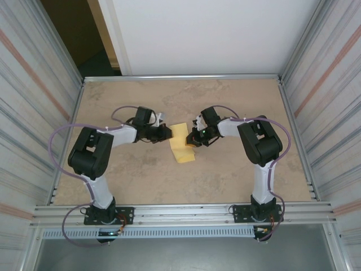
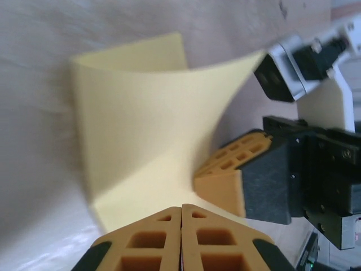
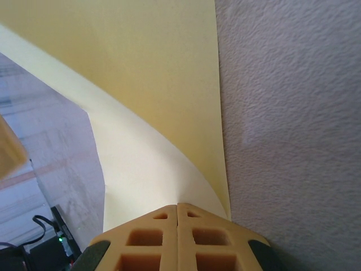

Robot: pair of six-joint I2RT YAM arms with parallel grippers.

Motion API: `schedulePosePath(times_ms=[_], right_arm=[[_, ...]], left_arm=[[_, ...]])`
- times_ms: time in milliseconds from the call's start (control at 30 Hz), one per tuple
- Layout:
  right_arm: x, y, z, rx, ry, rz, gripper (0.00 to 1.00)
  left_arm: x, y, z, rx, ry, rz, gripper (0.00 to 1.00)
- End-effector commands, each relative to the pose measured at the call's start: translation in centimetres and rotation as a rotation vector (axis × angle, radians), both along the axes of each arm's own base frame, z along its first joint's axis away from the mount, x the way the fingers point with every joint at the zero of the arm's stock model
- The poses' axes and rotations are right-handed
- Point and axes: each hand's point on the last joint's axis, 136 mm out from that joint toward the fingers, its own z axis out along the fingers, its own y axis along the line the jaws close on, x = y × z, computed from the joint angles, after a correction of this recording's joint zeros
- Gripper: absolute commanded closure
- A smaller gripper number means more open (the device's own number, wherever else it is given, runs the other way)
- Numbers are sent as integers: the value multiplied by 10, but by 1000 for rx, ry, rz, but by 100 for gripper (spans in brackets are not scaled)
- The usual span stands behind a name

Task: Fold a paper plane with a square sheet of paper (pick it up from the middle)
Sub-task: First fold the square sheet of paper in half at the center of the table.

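We look down on a beige, stone-mottled table [image 1: 237,175] framed by aluminium rails [image 1: 186,210]. Ribbed metal walls [image 1: 34,84] close it in on the left and right. At the far side stands a plain white panel [image 1: 214,34], with a dark doorway [image 1: 73,34] at the far left.

The square sheet of paper [image 1: 181,144] sits mid-table between the two arms, pale yellow and unmarked. From above it reads as a narrow shape. Its long axis runs far to near, and its near end leans a little to the right. It is not flat: part lies on the table while the rest curls upward, and one corner rises towards the right arm.

The left gripper [image 2: 181,209] reaches in from the left. Its orange fingers are pressed together, and they are above the sheet's edge, not holding the paper. The right gripper [image 3: 177,206] comes in from the right, likewise clamped tight. The curled paper feeds straight into its fingertips just above the table.
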Motion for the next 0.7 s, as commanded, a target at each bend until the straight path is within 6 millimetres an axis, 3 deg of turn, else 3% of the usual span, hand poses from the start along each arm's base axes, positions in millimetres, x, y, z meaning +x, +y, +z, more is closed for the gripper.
schedulePosePath(times_ms=[0,167,433,533,667], right_arm=[[-85,-95,-105,-477,319,-49,95],[-86,-96,-104,-478,317,-49,95],[-88,-99,-105,-486,319,-48,95],[-89,-99,-104,-487,318,-48,95],[-89,-99,-104,-482,320,-50,95]], left_arm=[[-3,-21,-9,-12,12,-48,90],[1,-22,-27,20,27,-56,90],[12,43,-56,83,75,88,91],[20,59,-42,58,55,135,91],[30,50,1,-8,-43,131,91]])
